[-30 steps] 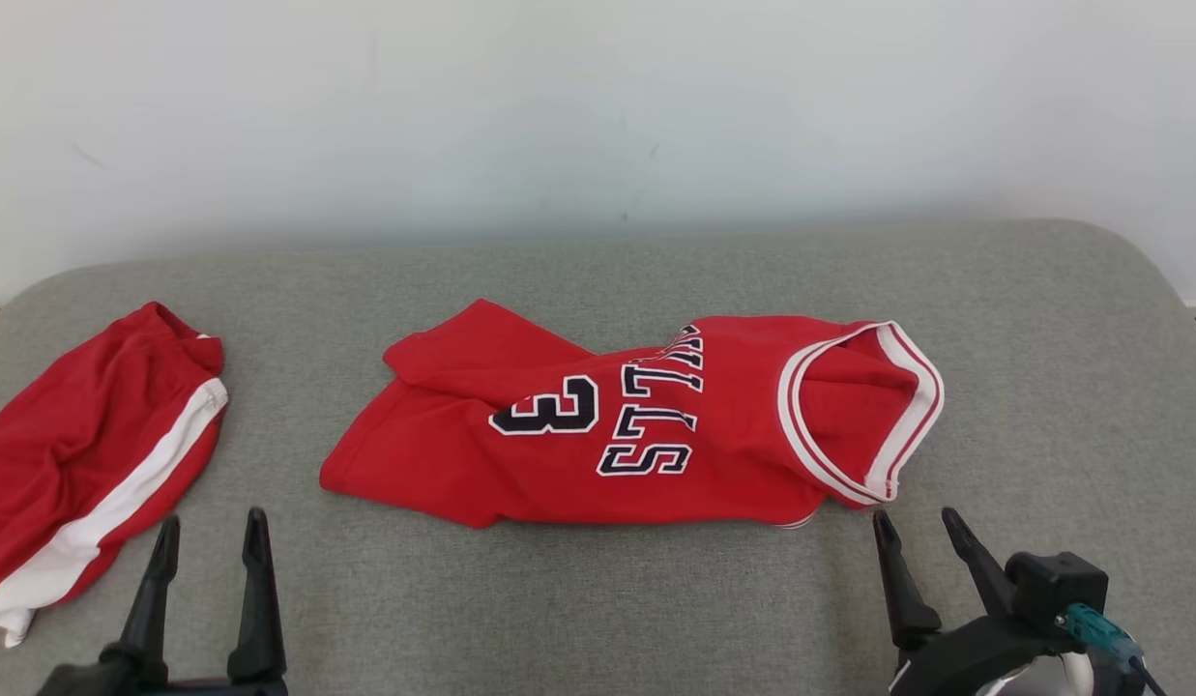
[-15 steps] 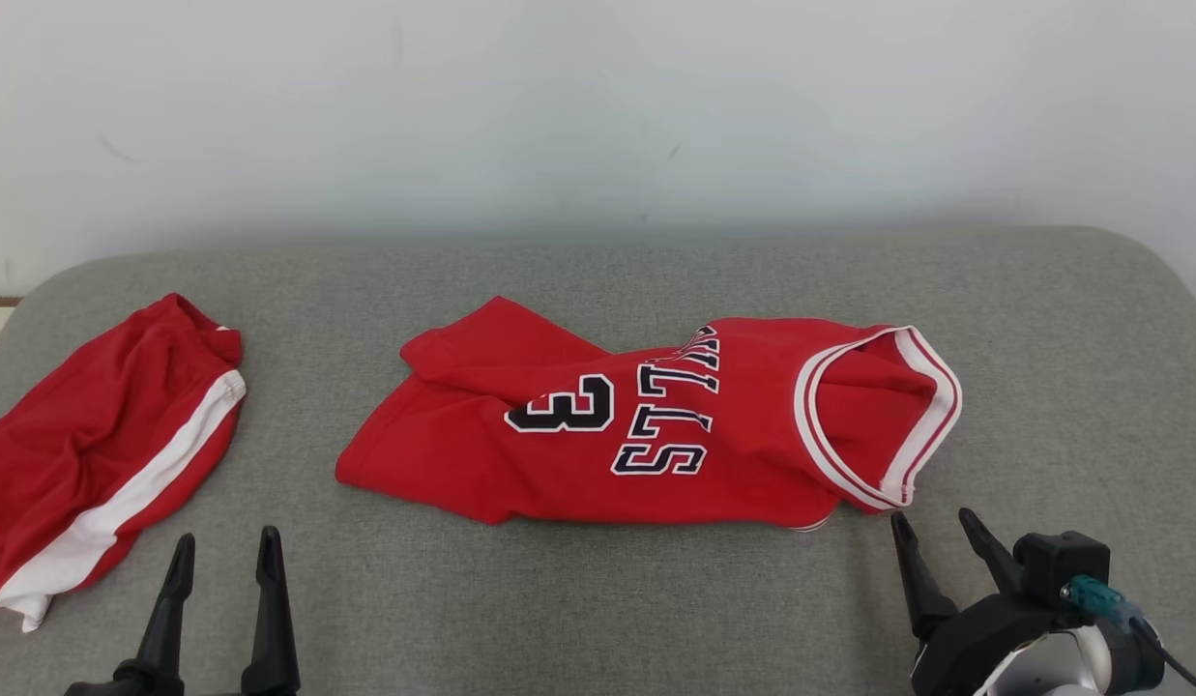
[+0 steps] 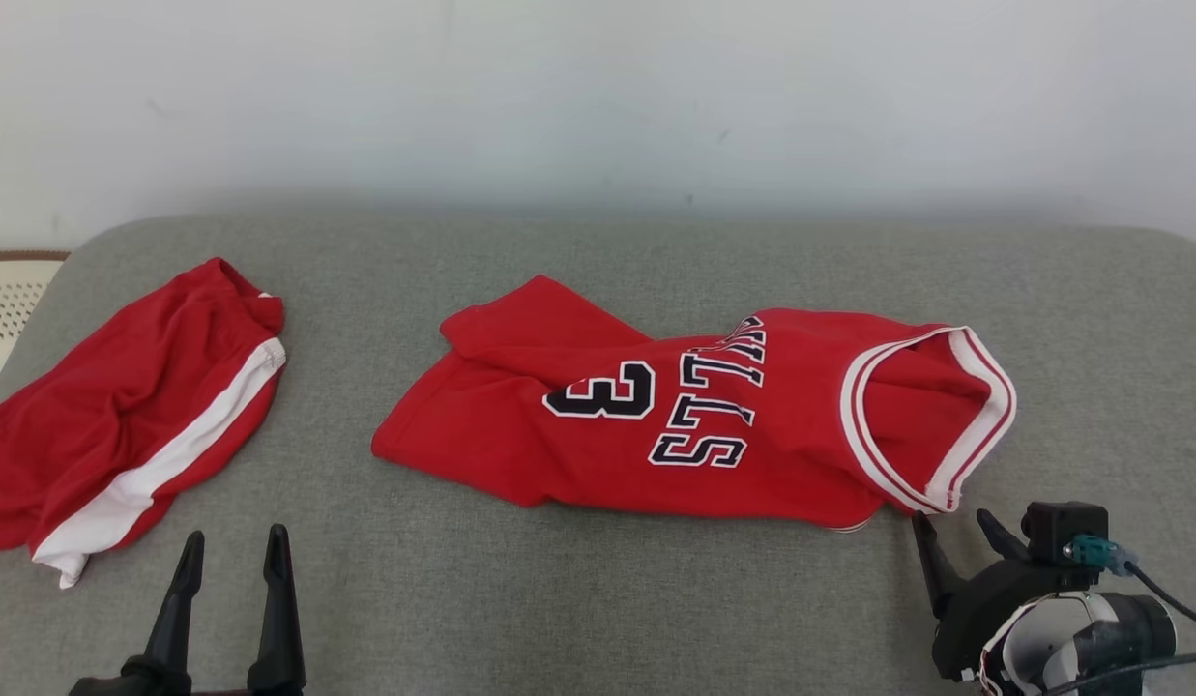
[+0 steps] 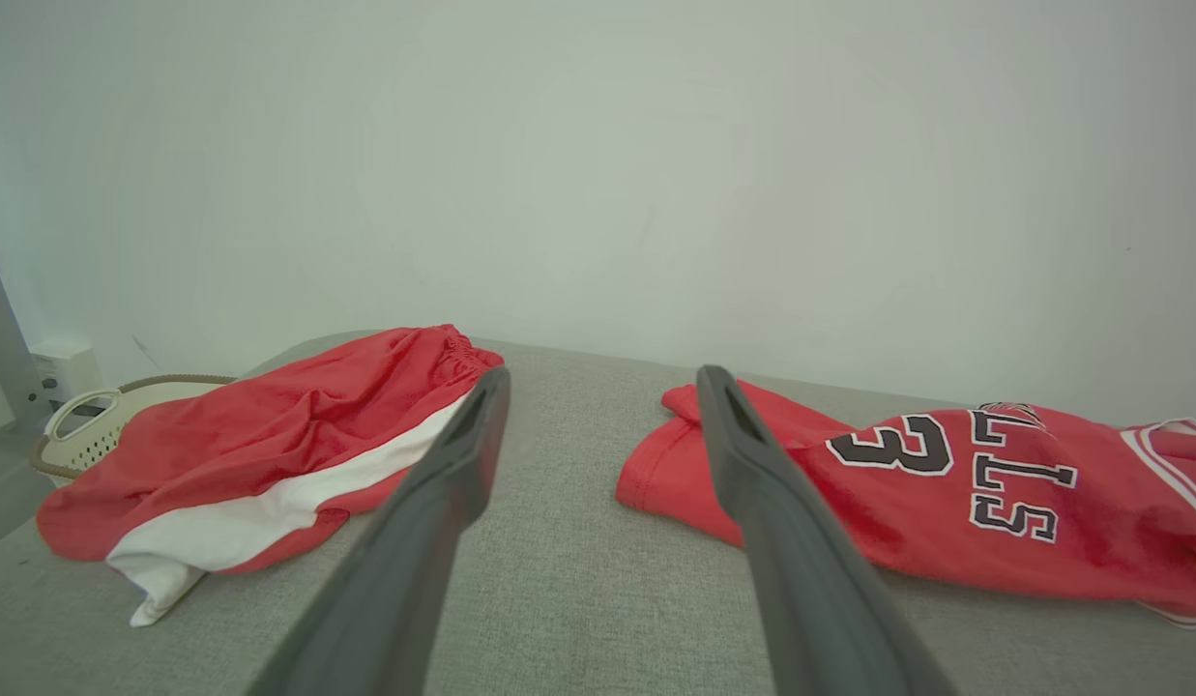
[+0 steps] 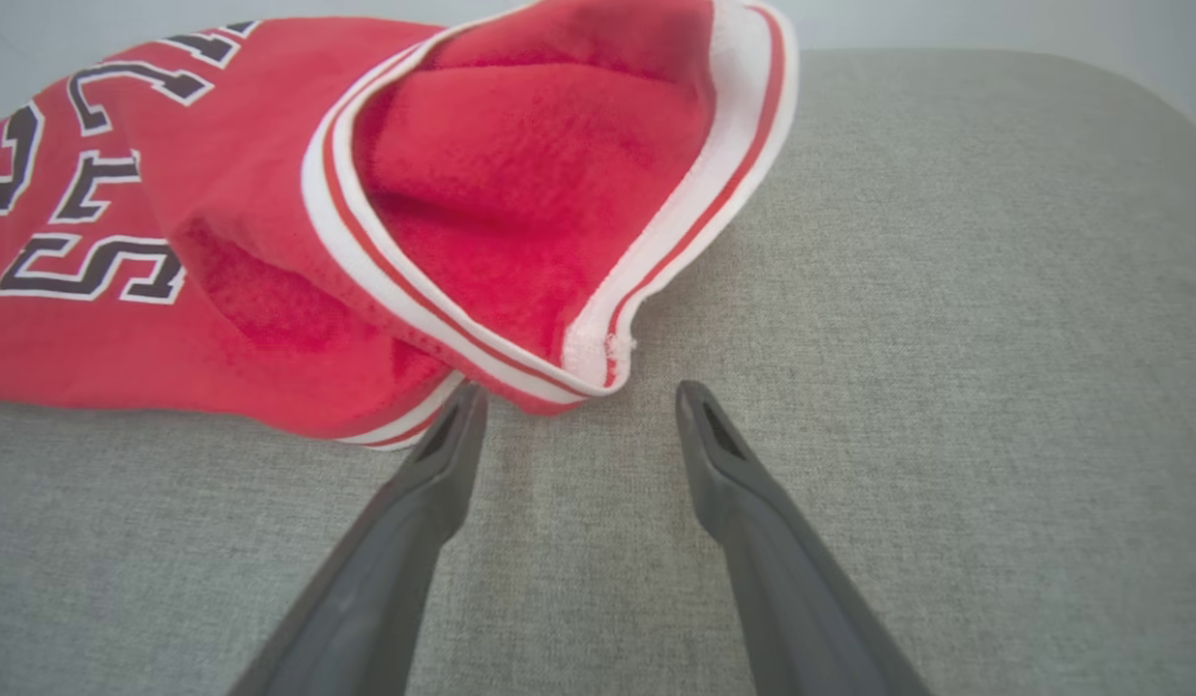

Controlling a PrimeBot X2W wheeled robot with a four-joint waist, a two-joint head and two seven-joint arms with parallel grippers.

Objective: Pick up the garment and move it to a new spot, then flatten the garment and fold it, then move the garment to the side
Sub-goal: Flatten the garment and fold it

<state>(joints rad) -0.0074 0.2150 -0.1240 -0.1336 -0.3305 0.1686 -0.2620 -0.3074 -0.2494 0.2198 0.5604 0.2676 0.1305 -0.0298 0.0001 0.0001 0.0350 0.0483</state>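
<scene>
Jersey (image 3: 694, 425) is laid mid-cushion (image 3: 598, 599), its white trim just at 12 o'clock of R gripper (image 3: 950, 522), whose fingers are spread. L gripper (image 3: 235, 534) is spread too, w/ jersey at 2 o'clock. Lettering is partly lost in a fold.

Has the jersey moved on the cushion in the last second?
No. The jersey lies the same against the shorts and the grey cushion; all shifted right together in the head view, so the camera turned.

Red shorts (image 3: 124, 425) cut by left edge, basket (image 3: 8, 304) mostly out of frame, jersey (image 3: 520, 435) lettering partly hidden
</scene>
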